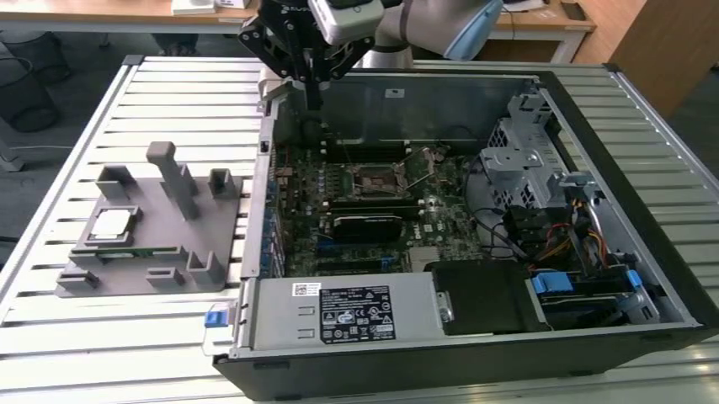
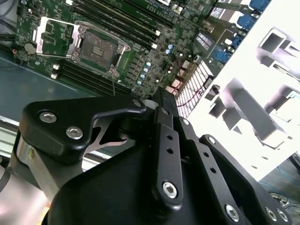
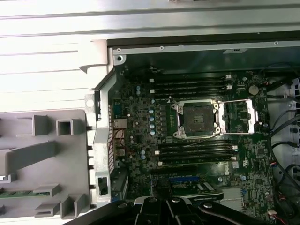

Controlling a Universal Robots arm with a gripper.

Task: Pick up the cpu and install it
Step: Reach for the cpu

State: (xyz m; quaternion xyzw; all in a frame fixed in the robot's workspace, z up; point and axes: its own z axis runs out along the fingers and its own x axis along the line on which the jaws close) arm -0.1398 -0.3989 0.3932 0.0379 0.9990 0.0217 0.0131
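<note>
The cpu (image 1: 113, 224), a small pale silver square chip, lies in a recess of the grey holder block (image 1: 168, 252) on the table, at the exterior view's left. My gripper (image 1: 315, 101) hangs over the far left corner of the open computer case (image 1: 472, 337), well away from the cpu. Its black fingers (image 2: 161, 105) point down, pressed together with nothing between them. The motherboard's cpu socket (image 1: 376, 177) (image 3: 197, 117) (image 2: 96, 47) lies bare, its metal retaining frame (image 3: 240, 115) flipped open beside it.
A green memory stick (image 1: 141, 251) sits in the holder block in front of the cpu. Inside the case are a black finned block (image 1: 365, 227), a drive cage (image 1: 523, 160), cables (image 1: 561, 244) and the power supply (image 1: 348, 316). The slatted metal table (image 1: 168, 109) surrounds the case.
</note>
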